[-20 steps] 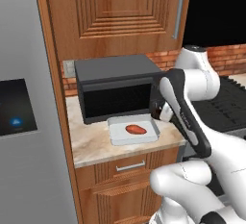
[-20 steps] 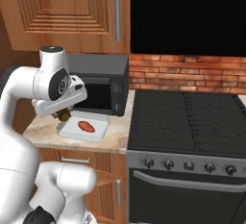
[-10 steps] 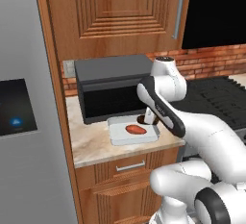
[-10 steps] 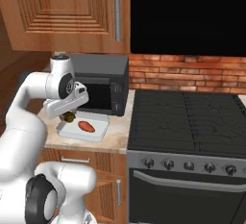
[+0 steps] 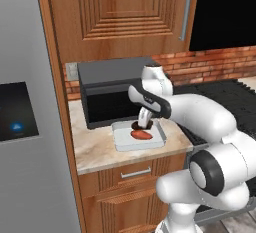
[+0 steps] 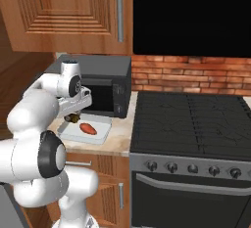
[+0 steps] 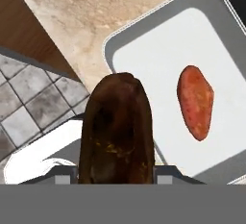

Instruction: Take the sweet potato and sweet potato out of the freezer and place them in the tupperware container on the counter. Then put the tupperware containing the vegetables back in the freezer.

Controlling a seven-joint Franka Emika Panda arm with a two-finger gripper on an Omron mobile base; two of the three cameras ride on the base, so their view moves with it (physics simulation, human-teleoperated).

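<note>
From the left base: gripper [image 5: 141,124] clamped on the dark sweet potato [image 5: 136,125], just above the tupperware container [image 5: 125,140] holding the orange sweet potato [image 5: 141,134]; fingers mostly hidden. From the right base: same grip, tuber barely discernible under the hand, microwave [image 6: 105,91] behind. From the hand: dark tuber between both fingertips, tray corner cut off.

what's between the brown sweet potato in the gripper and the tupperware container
Nothing visible. The gripper holds the darker sweet potato just over the near edge of the tupperware container. The orange sweet potato already lies inside, off to one side, leaving bare tray floor between them.
</note>
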